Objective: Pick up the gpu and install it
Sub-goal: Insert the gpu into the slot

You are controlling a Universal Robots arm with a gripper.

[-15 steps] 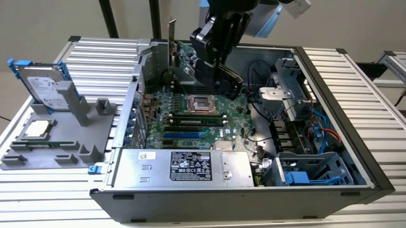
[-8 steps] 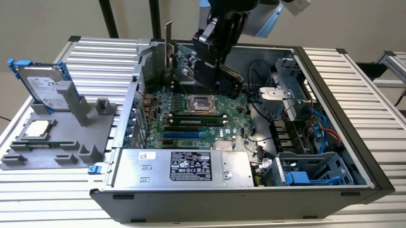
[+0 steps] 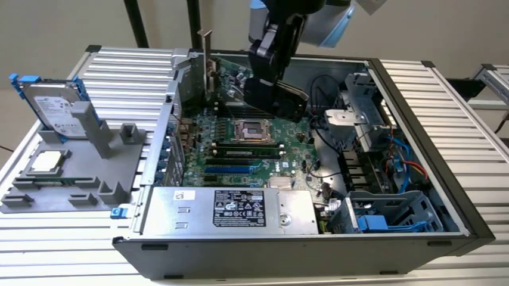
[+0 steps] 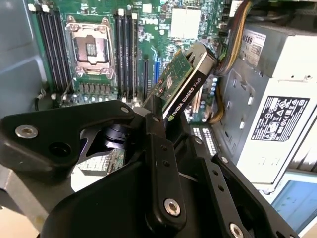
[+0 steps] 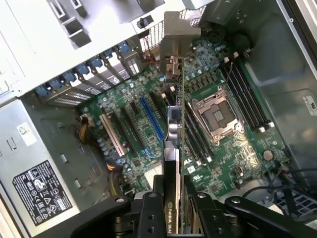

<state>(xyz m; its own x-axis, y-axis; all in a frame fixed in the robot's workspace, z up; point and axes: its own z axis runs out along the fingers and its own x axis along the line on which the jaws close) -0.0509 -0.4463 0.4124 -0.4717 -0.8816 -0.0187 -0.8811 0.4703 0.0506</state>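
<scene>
The gpu (image 3: 228, 74) hangs above the motherboard (image 3: 238, 156) inside the open computer case, held on edge with its green board showing and its silver end bracket (image 3: 208, 62) toward the rear slot wall. My gripper (image 3: 269, 89) is shut on the card's other end. In the second wrist view my gripper (image 4: 171, 124) clamps the gpu (image 4: 184, 82), which has a black shroud on one face and green board on the other. In the first wrist view the gpu (image 5: 172, 126) is edge-on, running from my gripper (image 5: 172, 196) to the bracket (image 5: 173, 39), above the expansion slots (image 5: 151, 119).
An open CPU socket (image 3: 253, 129) and memory slots lie under the card. The power supply (image 3: 238, 208) fills the case's near side, with cables and a drive cage (image 3: 390, 214) on the exterior view's right. Outside, a grey fixture (image 3: 68, 190) holds a hard drive (image 3: 52, 110) and a CPU chip (image 3: 47, 162).
</scene>
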